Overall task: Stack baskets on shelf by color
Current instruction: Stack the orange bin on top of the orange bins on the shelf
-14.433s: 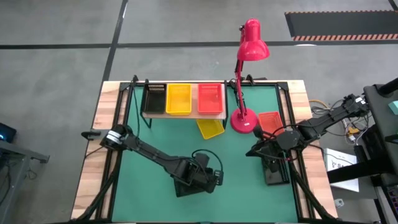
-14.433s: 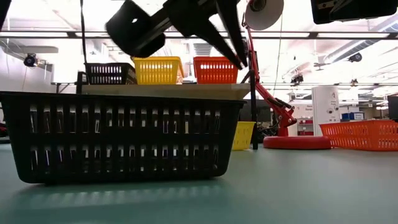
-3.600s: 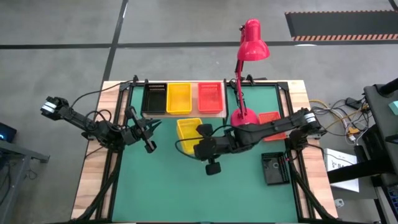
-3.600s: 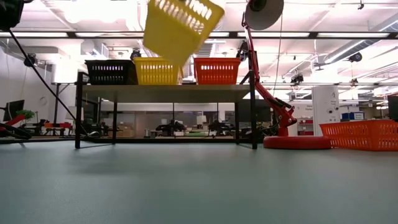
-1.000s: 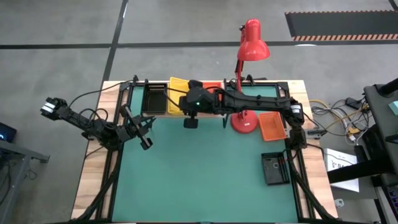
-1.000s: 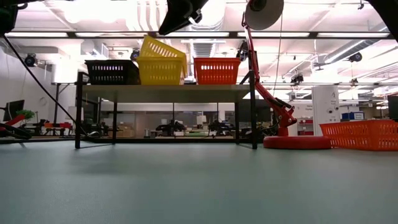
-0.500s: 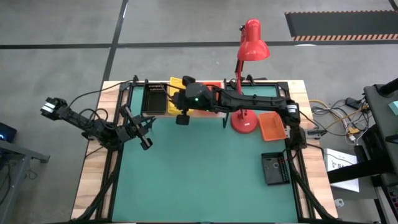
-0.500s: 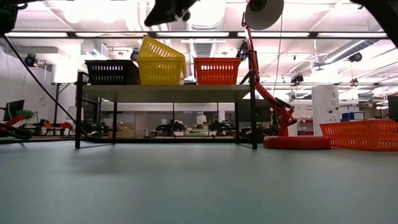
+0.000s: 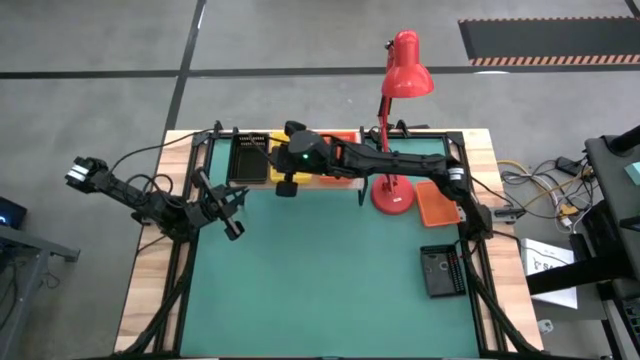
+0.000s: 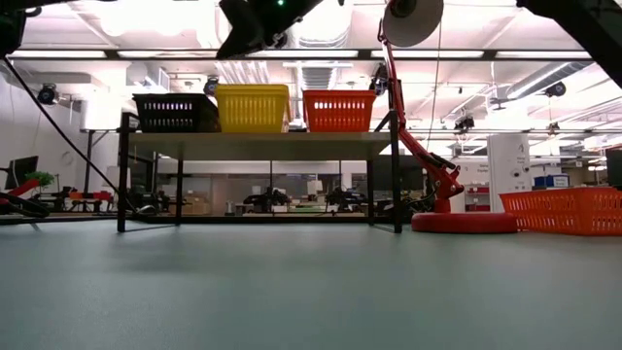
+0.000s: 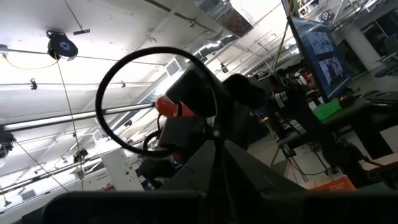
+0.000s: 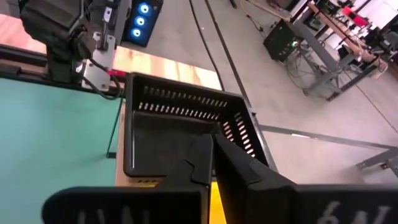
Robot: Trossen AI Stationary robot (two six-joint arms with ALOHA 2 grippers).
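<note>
My right pincer (image 9: 287,134), closed and empty above the yellow basket (image 10: 253,107) on the shelf (image 10: 262,142), could clip the neighbouring black basket (image 12: 180,134) on retreat.

three baskets (image 10: 253,107) side by side on shelf (image 10: 258,139); lamp (image 10: 442,175) right of shelf

We looked straight down on the whole table (image 9: 300,290) from high above. A second camera sat at tabletop level, facing the shelf (image 10: 262,141), which both views shared. The right wrist camera looked closely down on the black basket (image 12: 180,134); the left wrist camera pointed up toward the ceiling.
</note>
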